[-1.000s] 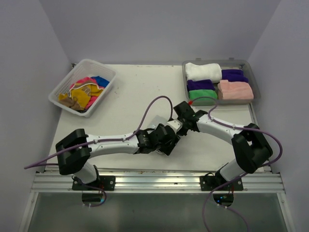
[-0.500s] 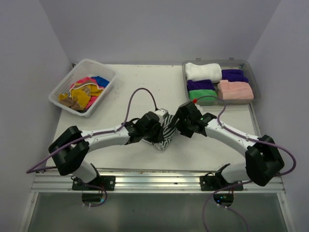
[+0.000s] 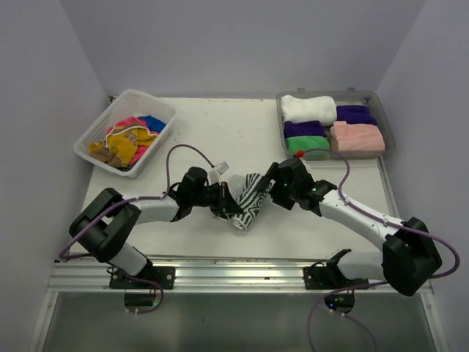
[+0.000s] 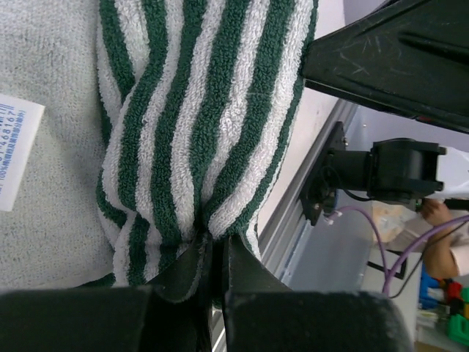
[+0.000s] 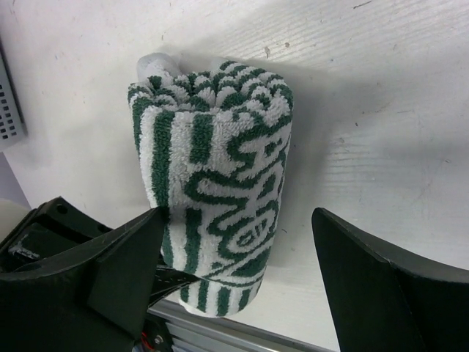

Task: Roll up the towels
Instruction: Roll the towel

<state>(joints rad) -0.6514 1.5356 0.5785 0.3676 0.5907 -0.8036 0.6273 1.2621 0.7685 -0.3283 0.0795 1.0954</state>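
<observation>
Right wrist: striped towel [image 5: 212, 198] rolled into a tight green-and-white bundle.

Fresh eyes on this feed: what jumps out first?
The green-and-white striped towel roll in the middle, pinched by the left gripper, with the right gripper open on either side of it. Then the grey tray of rolled towels far right, and the white basket of loose towels far left.

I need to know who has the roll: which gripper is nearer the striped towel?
Left. The left gripper is shut on the striped towel, its fingers pinching the cloth. The right gripper stands open around the roll's end, one side clear of it.
</observation>
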